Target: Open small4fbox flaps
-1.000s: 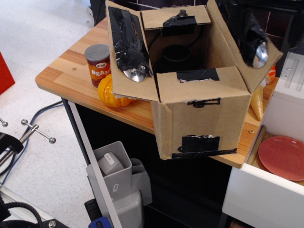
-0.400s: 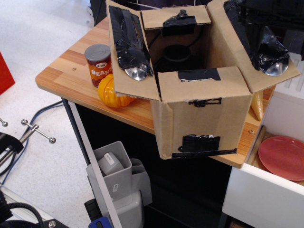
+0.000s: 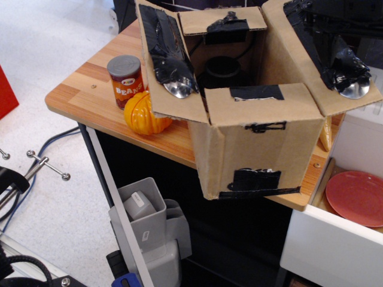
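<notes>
Dark robot fingers [image 3: 347, 24] sit at the upper right against the taped right flap [image 3: 320, 54]; we cannot tell whether they are clenched or released. We note the small4fbox [image 3: 257, 149] standing at the near edge of the wooden worktop [image 3: 90, 89], its four flaps spread, interior exposed. Left flap [image 3: 170, 66] leans outward, silver disc showing. Just left of the box: a bean can [image 3: 125, 78] and an orange ball-like object [image 3: 143, 113]. A red plate [image 3: 359, 194] lies lower right.
</notes>
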Controlling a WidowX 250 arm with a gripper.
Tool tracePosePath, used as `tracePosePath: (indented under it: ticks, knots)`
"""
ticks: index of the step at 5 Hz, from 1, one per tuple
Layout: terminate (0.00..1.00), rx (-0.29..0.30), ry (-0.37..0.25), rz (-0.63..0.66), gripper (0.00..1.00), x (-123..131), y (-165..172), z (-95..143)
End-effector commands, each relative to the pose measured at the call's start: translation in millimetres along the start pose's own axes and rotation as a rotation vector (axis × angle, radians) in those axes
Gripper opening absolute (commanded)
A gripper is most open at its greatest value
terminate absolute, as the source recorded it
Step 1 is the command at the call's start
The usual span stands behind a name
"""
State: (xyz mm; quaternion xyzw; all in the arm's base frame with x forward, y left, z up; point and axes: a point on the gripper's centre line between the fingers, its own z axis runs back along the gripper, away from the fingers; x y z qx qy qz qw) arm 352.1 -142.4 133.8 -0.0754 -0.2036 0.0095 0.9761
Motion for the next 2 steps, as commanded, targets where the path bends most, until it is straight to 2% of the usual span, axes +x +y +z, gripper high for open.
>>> tracePosePath:
  ticks: [1, 2]
  knots:
    - [0.0, 0.038, 0.01, -0.031, 1.0, -10.5, -3.2, -26.2]
    - [1.0, 0.013, 0.025, -0.026, 1.0, -9.0, -4.6, -22.6]
